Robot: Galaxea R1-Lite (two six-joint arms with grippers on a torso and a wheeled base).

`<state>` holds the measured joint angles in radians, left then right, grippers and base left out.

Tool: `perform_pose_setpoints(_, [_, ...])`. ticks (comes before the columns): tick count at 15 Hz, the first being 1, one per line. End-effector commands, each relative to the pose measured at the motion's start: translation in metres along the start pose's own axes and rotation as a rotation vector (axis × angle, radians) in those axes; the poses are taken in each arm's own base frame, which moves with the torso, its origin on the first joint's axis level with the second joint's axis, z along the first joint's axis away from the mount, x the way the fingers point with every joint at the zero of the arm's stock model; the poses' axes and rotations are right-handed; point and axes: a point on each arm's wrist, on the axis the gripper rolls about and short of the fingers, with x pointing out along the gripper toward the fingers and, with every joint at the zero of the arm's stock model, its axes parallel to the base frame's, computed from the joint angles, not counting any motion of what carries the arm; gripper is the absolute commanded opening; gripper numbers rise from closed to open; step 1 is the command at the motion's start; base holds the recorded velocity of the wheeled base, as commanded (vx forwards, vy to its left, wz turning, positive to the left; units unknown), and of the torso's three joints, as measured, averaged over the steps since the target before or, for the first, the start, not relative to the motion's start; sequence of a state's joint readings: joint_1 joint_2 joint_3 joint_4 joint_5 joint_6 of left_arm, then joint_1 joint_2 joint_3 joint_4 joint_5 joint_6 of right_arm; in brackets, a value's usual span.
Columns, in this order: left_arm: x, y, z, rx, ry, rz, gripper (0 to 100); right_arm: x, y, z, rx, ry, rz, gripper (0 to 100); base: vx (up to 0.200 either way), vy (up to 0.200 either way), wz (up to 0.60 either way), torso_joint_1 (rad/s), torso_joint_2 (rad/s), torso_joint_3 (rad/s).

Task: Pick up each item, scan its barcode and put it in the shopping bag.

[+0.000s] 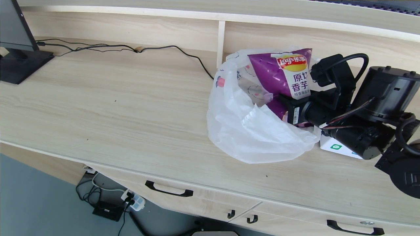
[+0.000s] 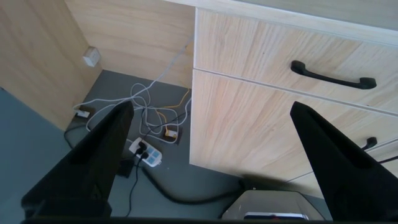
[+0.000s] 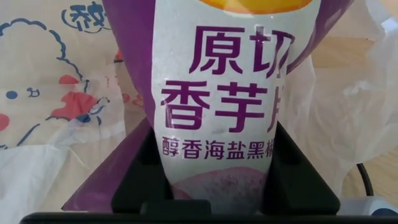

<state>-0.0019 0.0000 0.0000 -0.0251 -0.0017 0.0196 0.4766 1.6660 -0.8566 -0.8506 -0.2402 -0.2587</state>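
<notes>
Now the right gripper (image 1: pixel 290 106) is clenched on the lower end of the purple crisp packet (image 1: pixel 288 75), which stands upright in the mouth of the white shopping bag (image 1: pixel 249 134), toward its 1 o'clock side. It would be best to lower the packet until the plastic walls surround it before letting go, lest it tip over the rim. The left gripper (image 2: pixel 211 109) hangs with its fingers spread and empty in front of the drawers (image 2: pixel 261 74).

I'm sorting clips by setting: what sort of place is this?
Likely a mock shop checkout: a wooden counter with drawers, a monitor at its left end, and a shopping bag with a chip bag partly inside.
</notes>
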Motion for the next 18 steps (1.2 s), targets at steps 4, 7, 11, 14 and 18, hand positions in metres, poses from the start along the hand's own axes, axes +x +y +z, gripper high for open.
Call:
perform_pose_setpoints(4, [0.000, 0.000, 0.000, 0.000, 0.001, 0.001, 100, -0.003, 0.031, 0.001, -0.003, -0.015, 0.145, 0, 0.000, 0.000, 0.00, 0.000, 0.00, 0.000])
perform_pose_setpoints(7, [0.000, 0.000, 0.000, 0.000, 0.001, 0.001, 100, 0.007, 0.035, 0.014, 0.012, -0.064, 0.148, 0, 0.000, 0.000, 0.00, 0.000, 0.00, 0.000])
perform_pose_setpoints(11, [0.000, 0.000, 0.000, 0.000, 0.001, 0.001, 100, 0.008, 0.038, 0.012, 0.015, -0.058, 0.161, 0, 0.000, 0.000, 0.00, 0.000, 0.00, 0.000])
perform_pose_setpoints(14, [0.000, 0.000, 0.000, 0.000, 0.001, 0.001, 100, 0.008, 0.038, 0.013, 0.015, -0.060, 0.162, 100, 0.000, 0.000, 0.00, 0.000, 0.00, 0.000])
perform_pose_setpoints(18, [0.000, 0.000, 0.000, 0.000, 0.001, 0.001, 100, 0.008, 0.039, 0.013, 0.030, -0.061, 0.160, 100, 0.000, 0.000, 0.00, 0.000, 0.00, 0.000])
